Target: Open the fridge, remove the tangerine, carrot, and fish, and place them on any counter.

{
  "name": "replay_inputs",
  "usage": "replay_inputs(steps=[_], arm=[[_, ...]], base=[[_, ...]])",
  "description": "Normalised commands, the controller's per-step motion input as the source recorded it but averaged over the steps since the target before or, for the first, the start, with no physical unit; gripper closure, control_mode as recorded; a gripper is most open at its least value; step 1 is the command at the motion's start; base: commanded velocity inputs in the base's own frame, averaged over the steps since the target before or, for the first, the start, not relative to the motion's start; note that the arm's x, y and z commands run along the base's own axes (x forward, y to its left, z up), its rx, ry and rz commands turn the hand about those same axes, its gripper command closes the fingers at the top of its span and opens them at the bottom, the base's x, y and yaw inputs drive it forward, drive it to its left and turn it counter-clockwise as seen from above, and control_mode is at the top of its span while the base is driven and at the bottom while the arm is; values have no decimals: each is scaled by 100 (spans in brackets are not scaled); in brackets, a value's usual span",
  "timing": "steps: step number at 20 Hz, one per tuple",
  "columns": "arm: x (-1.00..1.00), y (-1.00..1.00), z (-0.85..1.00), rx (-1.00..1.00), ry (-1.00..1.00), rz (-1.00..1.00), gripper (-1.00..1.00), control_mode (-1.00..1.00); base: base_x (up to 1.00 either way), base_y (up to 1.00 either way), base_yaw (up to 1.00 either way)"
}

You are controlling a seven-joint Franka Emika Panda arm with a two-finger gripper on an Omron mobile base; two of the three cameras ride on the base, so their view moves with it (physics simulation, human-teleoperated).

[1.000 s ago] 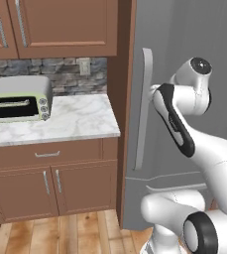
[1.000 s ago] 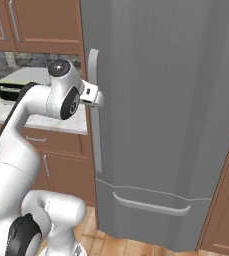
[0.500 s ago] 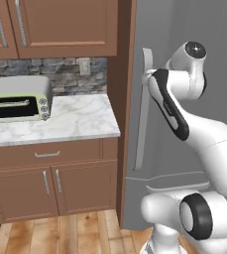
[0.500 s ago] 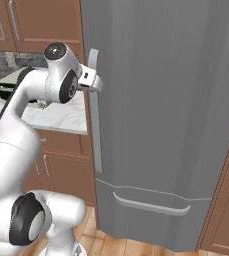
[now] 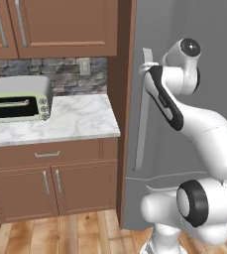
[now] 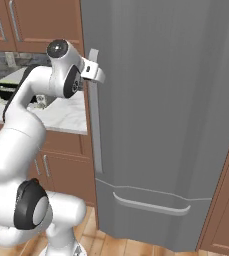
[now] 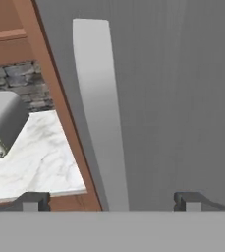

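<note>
Brown wooden cabinets [image 5: 60,25], stone backsplash [image 5: 45,72], plank floor [image 5: 60,233]

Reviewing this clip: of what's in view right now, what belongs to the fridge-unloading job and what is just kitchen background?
Job:
- fridge, door shut
- its door handle, between the spread fingertips
- gripper, open, near the handle's top
- counter, the drop-off spot

Background:
- toaster oven on the counter
- upper cabinets
- drawers and doors below the counter
</note>
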Motion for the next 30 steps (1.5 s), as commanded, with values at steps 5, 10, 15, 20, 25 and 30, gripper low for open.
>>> replay_inputs(steps=[5, 10, 15, 20, 25, 30], arm=[[56, -8, -5, 0, -4, 0, -100, -100], [89, 0, -7, 0, 2, 0, -100, -100], [90, 0, -7, 0, 4, 0, -100, -100], [76, 0, -17, 0, 2, 0, -100, -100], [11, 0, -6, 0, 0, 0, 100, -100], [0, 9, -61, 0, -41, 0, 100, -100]], base=[[0, 0, 0], [0, 0, 0], [0, 0, 0], [0, 0, 0], [0, 0, 0], [0, 0, 0]])
